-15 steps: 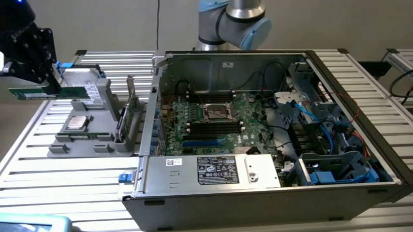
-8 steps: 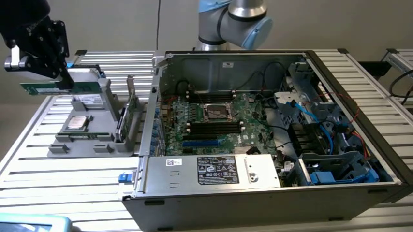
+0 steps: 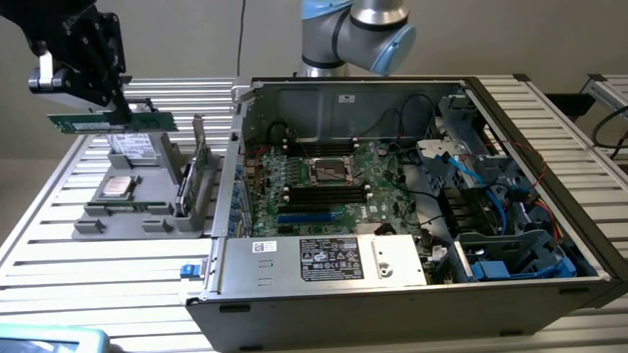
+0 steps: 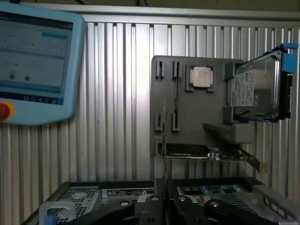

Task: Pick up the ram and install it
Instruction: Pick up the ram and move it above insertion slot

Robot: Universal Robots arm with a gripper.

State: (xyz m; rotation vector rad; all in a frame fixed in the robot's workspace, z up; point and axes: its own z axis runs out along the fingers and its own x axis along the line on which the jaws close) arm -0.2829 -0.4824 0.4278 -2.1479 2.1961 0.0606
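The ram (image 3: 108, 120), a long thin green stick, hangs level in the air above the grey parts holder (image 3: 93, 224) at the exterior view's left. My gripper (image 3: 120, 112) is shut on its upper edge, well above the table. In the wrist view the ram (image 4: 165, 140) shows edge-on as a thin line rising from between my dark fingers (image 4: 154, 206), with my gripper (image 4: 165, 199) closed around it. The open computer case (image 3: 412, 294) lies to the exterior view's right, its motherboard (image 3: 378, 165) and dark memory slots (image 3: 324, 195) facing up.
The holder (image 4: 197, 115) carries a processor (image 3: 118, 186) (image 4: 201, 77), a silver hard drive (image 3: 132, 143) (image 4: 255, 91) and an upright green card with a bracket (image 3: 196, 173) (image 4: 206, 152). A blue teach pendant (image 4: 37, 61) (image 3: 44, 340) lies on the slatted table. The case wall (image 3: 235, 147) stands between holder and motherboard.
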